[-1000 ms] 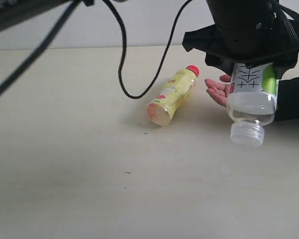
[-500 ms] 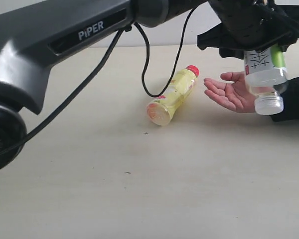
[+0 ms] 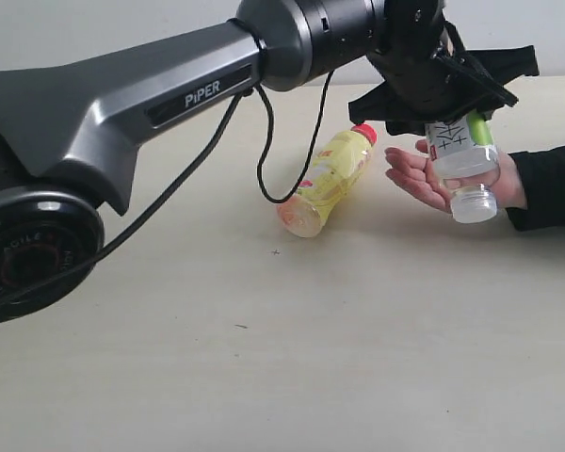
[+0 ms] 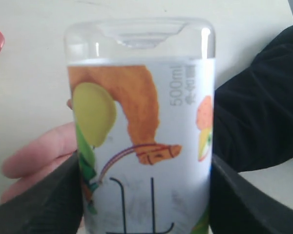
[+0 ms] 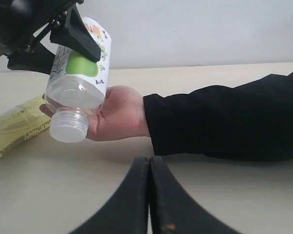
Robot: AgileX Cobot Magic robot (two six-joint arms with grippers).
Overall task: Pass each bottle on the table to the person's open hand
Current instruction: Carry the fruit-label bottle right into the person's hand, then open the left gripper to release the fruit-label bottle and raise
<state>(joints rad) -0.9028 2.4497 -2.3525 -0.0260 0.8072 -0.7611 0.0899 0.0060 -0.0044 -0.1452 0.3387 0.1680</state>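
Observation:
My left gripper (image 3: 457, 118) is shut on the squarish clear bottle (image 3: 463, 162) with the white-green fruit label, holding it cap-down over the person's open hand (image 3: 424, 175). The same bottle (image 4: 141, 136) fills the left wrist view between the dark fingers (image 4: 44, 200). From the right wrist view the bottle (image 5: 78, 87) hangs just above the palm (image 5: 119, 114). The yellow bottle with a red cap (image 3: 327, 179) lies on its side on the table (image 3: 264, 358), left of the hand. My right gripper (image 5: 149, 163) is shut and empty, well above the table.
The left arm (image 3: 169, 104) stretches across the exterior view from the left, with a black cable (image 3: 264, 160) hanging from it. The person's black sleeve (image 3: 546, 184) rests on the table at the right edge.
The left arm has swung further in from the left and carried the squarish bottle away from the camera and down, from beside the hand to right over the palm.

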